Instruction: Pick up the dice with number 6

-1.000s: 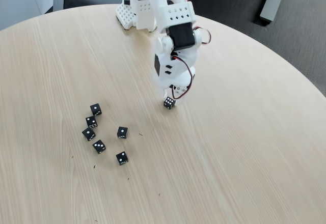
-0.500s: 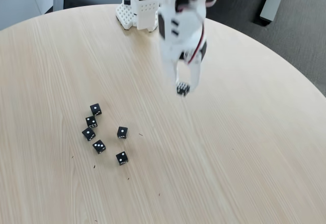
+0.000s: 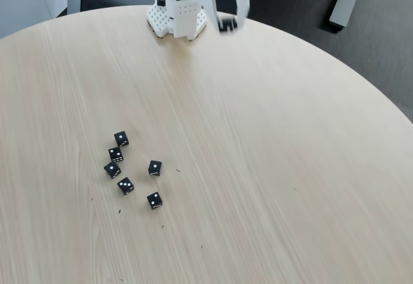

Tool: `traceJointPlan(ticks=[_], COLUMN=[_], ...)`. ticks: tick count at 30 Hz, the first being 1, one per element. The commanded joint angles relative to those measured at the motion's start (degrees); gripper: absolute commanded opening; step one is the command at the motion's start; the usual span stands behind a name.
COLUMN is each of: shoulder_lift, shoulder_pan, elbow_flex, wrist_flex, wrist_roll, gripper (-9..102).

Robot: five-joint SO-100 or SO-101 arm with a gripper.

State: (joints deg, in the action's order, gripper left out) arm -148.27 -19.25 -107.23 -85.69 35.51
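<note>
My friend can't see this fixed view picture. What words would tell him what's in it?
A white robot arm's gripper, blurred near the top edge, holds a tiny black cube die with white pips high above a round pale wooden table. Six more small black dice sit clustered on the table at lower left.

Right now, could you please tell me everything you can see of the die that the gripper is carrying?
The die shows as a small dark cube with whitish specks, blurred by motion, so its pips cannot be counted. It is raised well off the wooden table, near the top edge of the fixed view, beside the arm's white base. It sits at the tip of the white gripper, which appears shut on it. Its tilt cannot be told.
</note>
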Motion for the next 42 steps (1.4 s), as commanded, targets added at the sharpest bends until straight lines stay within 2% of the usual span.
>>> traceJointPlan(ticks=[1, 21, 28, 34, 42], shoulder_lift=[-5.36, -14.85, -14.85, -14.94, -15.03], shoulder_pan=[0.62, 0.62, 6.06, 10.02, 10.11], elbow_flex=[0.18, -28.13, -29.97, -42.71, -49.31], wrist_flex=[-1.67, -0.53, 8.09, 16.35, 18.11], wrist_roll=[-4.04, -15.91, -22.06, -27.07, -25.14], gripper=[0, 0, 0, 0, 0])
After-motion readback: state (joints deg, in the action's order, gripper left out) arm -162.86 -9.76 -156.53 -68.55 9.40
